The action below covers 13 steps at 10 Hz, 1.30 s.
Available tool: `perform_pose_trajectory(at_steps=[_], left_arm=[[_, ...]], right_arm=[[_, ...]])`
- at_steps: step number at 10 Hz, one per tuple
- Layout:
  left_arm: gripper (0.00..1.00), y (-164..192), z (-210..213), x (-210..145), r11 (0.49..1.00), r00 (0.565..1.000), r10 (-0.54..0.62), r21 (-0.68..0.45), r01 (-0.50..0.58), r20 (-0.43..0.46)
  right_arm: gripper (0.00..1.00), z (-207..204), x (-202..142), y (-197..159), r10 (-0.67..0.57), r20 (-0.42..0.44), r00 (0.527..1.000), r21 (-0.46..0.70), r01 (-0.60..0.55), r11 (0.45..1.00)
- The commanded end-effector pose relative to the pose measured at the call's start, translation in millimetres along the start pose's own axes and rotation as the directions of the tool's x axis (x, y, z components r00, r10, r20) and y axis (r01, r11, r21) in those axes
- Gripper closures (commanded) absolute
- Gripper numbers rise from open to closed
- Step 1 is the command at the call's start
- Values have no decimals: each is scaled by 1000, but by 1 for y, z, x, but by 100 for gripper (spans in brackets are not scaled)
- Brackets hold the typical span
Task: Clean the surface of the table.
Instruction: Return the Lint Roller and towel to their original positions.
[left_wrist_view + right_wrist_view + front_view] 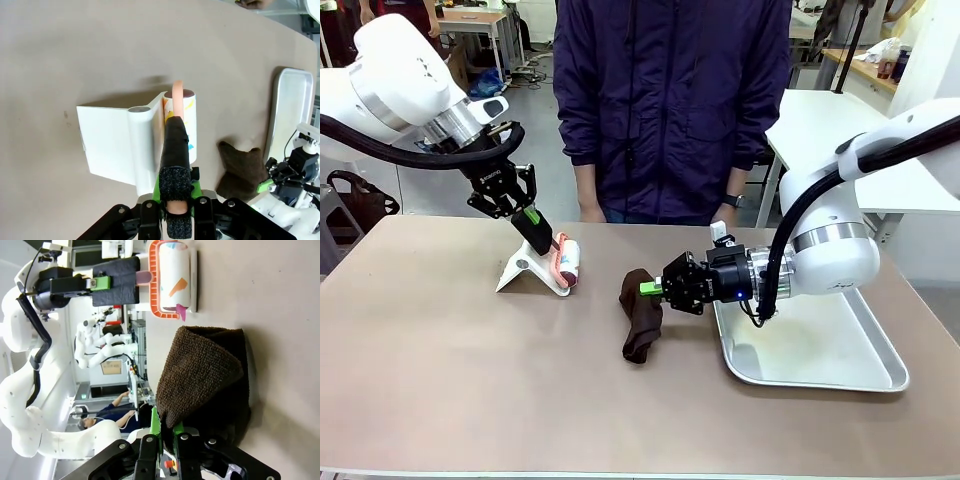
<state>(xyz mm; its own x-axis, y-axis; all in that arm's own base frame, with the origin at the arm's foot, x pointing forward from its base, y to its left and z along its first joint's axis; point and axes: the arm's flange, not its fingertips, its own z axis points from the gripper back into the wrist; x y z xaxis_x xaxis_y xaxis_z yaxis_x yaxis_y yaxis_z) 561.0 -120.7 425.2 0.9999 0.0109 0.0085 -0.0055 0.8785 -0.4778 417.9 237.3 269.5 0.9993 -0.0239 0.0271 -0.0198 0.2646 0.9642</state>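
Observation:
The brownish-beige table (460, 380) carries a lint roller (569, 262) with a salmon-pink frame, resting against a white holder (523, 272) at the far left-centre. My left gripper (540, 238) is shut on the roller's handle; in the left wrist view the fingers (176, 145) clamp the pink handle above the roller (181, 117). My right gripper (648, 290) is shut on a dark brown cloth (640, 318), which hangs down onto the table. In the right wrist view the cloth (205, 370) bunches in front of the jaws, with the roller (172, 277) beyond.
A silver metal tray (865, 375) lies at the right under my right arm. A person in a dark jacket (670, 100) stands at the far edge, hands down. Bare tabletop spreads across the front and left.

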Motion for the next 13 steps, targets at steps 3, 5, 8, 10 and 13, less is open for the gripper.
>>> perform_pose_trajectory(at_steps=[3, 5, 8, 10, 13], left_arm=[[2, 0, 7, 1, 999, 1000, 28, 29, -27, -11], [0, -1, 9, -1, 999, 1000, 27, 33, -27, 2], [0, -2, 16, -8, 999, 1000, 24, 25, -24, 17], [0, -1, 24, -22, 1000, 999, 20, 7, -20, 34], [0, 0, 50, -66, 998, 998, -7, -63, 12, 67]], right_arm=[[0, -1, 1, 2, -14, -2, 1000, -33, 14, 999], [0, 0, 1, 1, -15, -1, 1000, -39, 15, 999], [0, -3, -4, 25, 22, -62, 998, -198, -34, 980], [0, -10, 1, 56, 29, -125, 992, -403, -78, 912], [0, -5, 5, 93, 36, -144, 989, -624, -119, 772]])
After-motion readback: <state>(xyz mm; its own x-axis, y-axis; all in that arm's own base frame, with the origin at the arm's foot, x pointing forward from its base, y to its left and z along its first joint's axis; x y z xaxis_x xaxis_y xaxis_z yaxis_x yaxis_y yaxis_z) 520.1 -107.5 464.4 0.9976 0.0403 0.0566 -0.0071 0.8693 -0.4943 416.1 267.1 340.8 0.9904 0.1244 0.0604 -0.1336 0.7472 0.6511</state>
